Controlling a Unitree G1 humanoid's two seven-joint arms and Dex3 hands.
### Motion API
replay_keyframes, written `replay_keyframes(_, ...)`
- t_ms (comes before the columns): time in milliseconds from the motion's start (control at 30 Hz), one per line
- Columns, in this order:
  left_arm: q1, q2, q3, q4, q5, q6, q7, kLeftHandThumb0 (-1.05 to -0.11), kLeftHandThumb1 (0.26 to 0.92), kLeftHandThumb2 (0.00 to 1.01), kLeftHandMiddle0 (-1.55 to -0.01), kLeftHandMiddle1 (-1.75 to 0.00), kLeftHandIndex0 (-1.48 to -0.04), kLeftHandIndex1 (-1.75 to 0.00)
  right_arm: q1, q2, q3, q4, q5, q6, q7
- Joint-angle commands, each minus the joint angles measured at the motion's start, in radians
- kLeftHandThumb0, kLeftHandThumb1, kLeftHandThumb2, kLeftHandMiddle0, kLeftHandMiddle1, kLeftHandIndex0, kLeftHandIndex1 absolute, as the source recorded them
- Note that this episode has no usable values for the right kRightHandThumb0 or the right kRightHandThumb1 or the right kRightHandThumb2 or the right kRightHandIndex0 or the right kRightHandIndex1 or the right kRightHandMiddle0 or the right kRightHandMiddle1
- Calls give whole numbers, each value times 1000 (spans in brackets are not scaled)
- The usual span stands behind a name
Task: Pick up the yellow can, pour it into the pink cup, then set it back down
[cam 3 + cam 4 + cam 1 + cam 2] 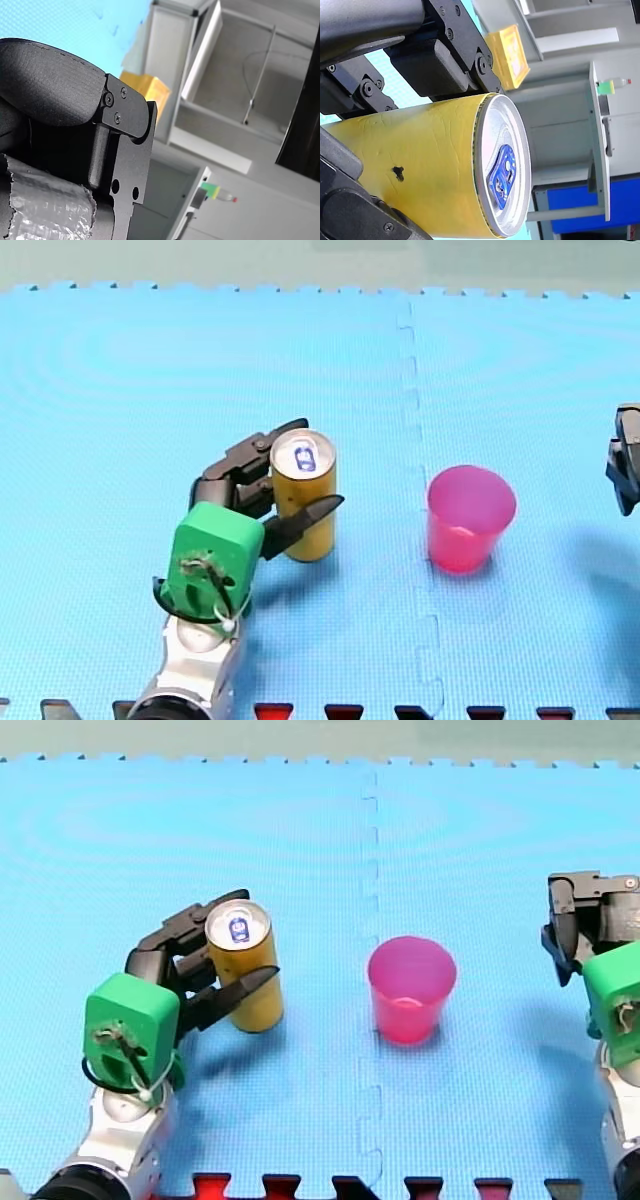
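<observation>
Aluminium drink can (303,490), yellow-walled with a silver lid and a blue pull tab, stands upright on the blue foam mat (150,370), left of the toothed seam (412,390) that runs between two mat tiles. The robot's left hand (248,502) is wrapped around it: two black fingers curve round the far side near the lid, and a single black finger crosses the near side about halfway up the wall, so the can is pinched between them. The second wrist view shows the same grasp from close by, with black jointed fingers (445,60) pressed against the yellow wall and the lid facing out. The left forearm comes up from the near edge of the mat, slanting toward the can, with a green block (212,555) mounted at the wrist and a silver casing below it.

On the other side of the seam, well apart from the can and at about the same depth, a translucent pink plastic cup (468,520) stands upright with its mouth open to the top.

Farther right, at the edge of the mat, the right hand (580,920) hangs empty and unclenched, touching neither cup nor can
</observation>
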Motion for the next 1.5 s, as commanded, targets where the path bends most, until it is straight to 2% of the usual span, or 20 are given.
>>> replay_keyframes(0, 9, -2, 6, 18, -6, 3, -8, -355, 762, 0, -1325, -5, -1240, -1, 3, -8, -3, -4, 4, -4, 1)
replay_keyframes(233, 10, -6, 17, 44, -15, 2, -12, -353, 763, 0, -1307, 0, -1236, 0, 8, -11, -3, -6, 3, -12, -1)
replay_keyframes(433, 14, 4, -1, 50, 21, -15, 34, -347, 764, 0, -1301, 0, -1235, 0, 9, -10, 0, 4, -12, -47, -22)
replay_keyframes(500, 15, 15, -25, 52, 58, -15, 68, -347, 763, 0, -1258, 0, -1119, 0, 8, -11, 1, 7, -16, -56, -28)
replay_keyframes(533, 15, 27, -50, 53, 96, -11, 107, -371, 752, 0, -1207, 0, -1052, 1, 8, -11, 2, 7, -17, -58, -30)
replay_keyframes(567, 15, 37, -73, 53, 132, -5, 146, -471, 754, 3, -1108, -1, -1006, 0, 7, -11, 2, 8, -19, -61, -31)
replay_keyframes(600, 15, 46, -95, 53, 166, 2, 182, -521, 756, 4, -1054, -1, -988, 0, 7, -12, 3, 9, -22, -63, -33)
replay_keyframes(667, 14, 57, -128, 50, 215, 15, 237, -577, 758, 4, -904, 0, -939, 1, 6, -13, 6, 11, -28, -68, -39)
replay_keyframes(733, 4, 75, -178, 42, 286, 47, 309, -588, 758, 3, -856, 0, -903, 1, 5, -14, 7, 13, -32, -71, -44)
replay_keyframes(767, -3, 86, -205, 39, 324, 67, 341, -632, 754, 1, -736, 0, -733, 1, 5, -14, 7, 14, -33, -72, -46)
replay_keyframes(800, -11, 101, -235, 38, 361, 86, 357, -664, 752, 1, -682, 0, -662, 0, 5, -14, 7, 14, -33, -73, -47)
replay_keyframes(900, -27, 128, -270, 54, 396, 127, 320, -983, 824, 24, -333, 0, -294, 0, 6, -13, 8, 14, -34, -76, -49)
replay_keyframes(933, -29, 130, -270, 58, 394, 138, 304, -1015, 838, 28, -271, 0, -236, 0, 6, -12, 8, 14, -34, -77, -50)
replay_keyframes(1067, -30, 130, -276, 55, 385, 163, 281, -1047, 846, 21, -163, 0, -181, -1, 8, -12, 9, 15, -35, -81, -54)
replay_keyframes(1467, -22, 127, -272, 42, 332, 150, 216, -1048, 833, 5, -116, 0, -142, 0, 13, -12, 12, 7, -37, -81, -63)
